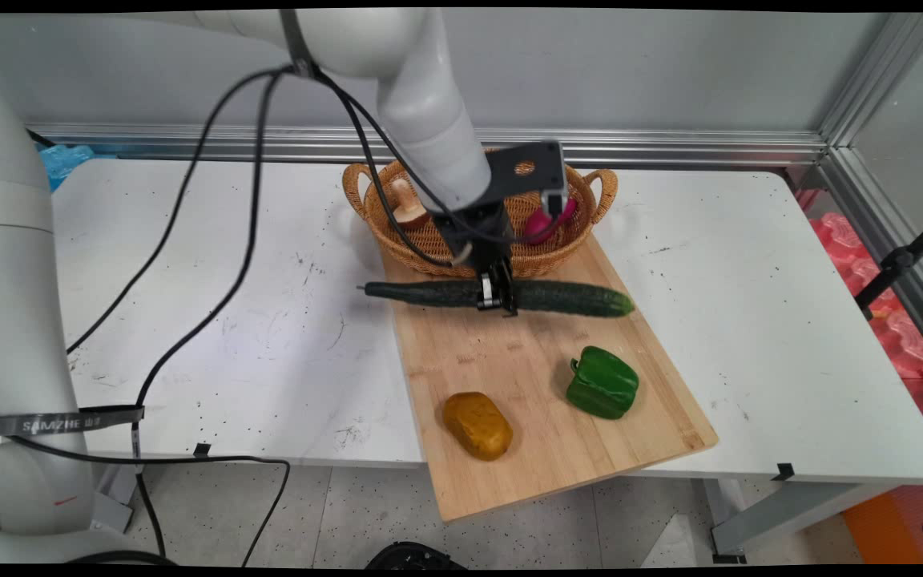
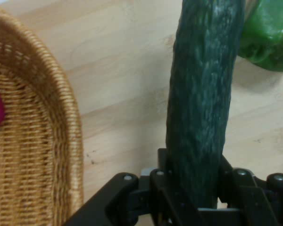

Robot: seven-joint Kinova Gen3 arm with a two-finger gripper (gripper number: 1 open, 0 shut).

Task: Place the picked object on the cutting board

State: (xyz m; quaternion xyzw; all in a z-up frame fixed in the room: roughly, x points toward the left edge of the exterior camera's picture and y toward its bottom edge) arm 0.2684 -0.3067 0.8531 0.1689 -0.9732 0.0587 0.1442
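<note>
A long dark green cucumber (image 1: 566, 297) lies level across the far end of the wooden cutting board (image 1: 542, 449), with my gripper (image 1: 498, 298) shut on its middle. In the hand view the cucumber (image 2: 203, 94) runs up from between the fingers (image 2: 164, 186), over the board (image 2: 122, 84). Whether it rests on the board or hangs just above it, I cannot tell. Just behind the gripper stands a wicker basket (image 1: 566, 252) holding a mushroom (image 1: 407, 204) and a magenta thing (image 1: 546, 223). The basket's rim (image 2: 42, 141) fills the hand view's left.
A green bell pepper (image 1: 602, 383) and a brown potato (image 1: 477, 425) lie on the near half of the board. The board's near corner juts over the table's front edge. Black cables hang from the arm over the table's left part (image 1: 189, 304).
</note>
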